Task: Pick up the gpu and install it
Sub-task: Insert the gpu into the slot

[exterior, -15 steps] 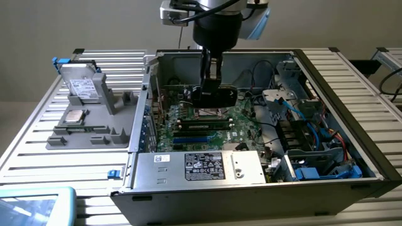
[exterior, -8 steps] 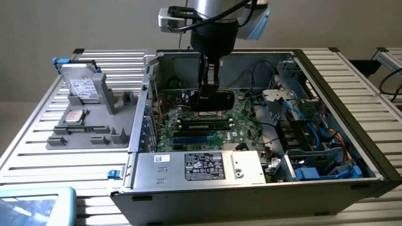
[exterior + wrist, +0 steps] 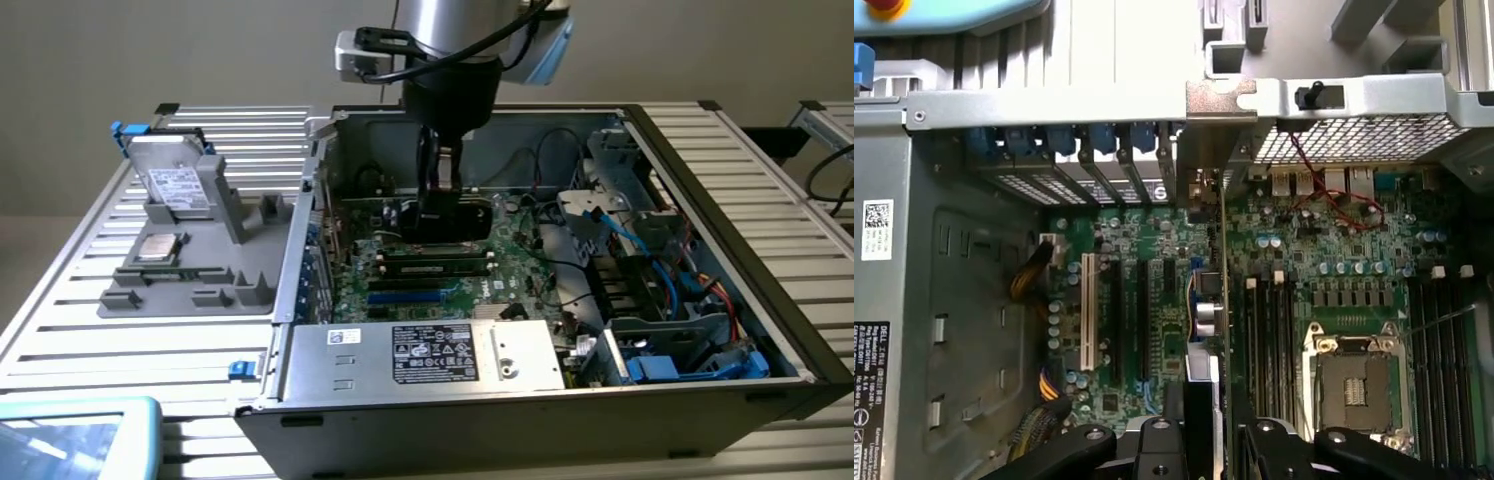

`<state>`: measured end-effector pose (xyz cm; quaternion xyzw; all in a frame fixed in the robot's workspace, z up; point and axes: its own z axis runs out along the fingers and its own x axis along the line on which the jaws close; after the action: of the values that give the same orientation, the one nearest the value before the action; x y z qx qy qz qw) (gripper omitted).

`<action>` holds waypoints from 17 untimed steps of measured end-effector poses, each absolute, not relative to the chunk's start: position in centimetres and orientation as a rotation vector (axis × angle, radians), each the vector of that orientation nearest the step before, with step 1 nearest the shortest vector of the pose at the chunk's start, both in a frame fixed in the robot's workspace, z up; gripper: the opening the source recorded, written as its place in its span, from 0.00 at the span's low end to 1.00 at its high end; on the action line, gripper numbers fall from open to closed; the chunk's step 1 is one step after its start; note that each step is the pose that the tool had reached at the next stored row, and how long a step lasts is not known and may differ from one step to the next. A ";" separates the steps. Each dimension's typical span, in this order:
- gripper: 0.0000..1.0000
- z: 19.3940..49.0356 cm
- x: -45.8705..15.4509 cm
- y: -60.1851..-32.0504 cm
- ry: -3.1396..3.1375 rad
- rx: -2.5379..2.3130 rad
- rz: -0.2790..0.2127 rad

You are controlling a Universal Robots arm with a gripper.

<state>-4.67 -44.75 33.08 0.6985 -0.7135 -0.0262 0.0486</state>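
Holding gpu (image 3: 451,218) edge-down in gripper (image 3: 1199,445) (bracket toward rear slots (image 3: 1104,160)).

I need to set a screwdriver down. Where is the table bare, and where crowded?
Bare table slats lie on the camera side of the grey fixture, and on the exterior view's right of the case. Inside the case is crowded: gpu in the jaws, cables.
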 end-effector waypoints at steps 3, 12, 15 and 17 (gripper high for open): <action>0.27 32.6 -4.7 -44.7 -2.154 2.146 -0.082; 0.27 31.1 -4.7 -44.8 -2.135 2.154 -0.091; 0.27 30.6 -4.7 -44.8 -2.135 2.154 -0.092; 0.27 30.2 -4.7 -44.8 -2.134 2.153 -0.093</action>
<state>-4.67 -44.76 30.24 0.7089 -0.7025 -0.0307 0.0543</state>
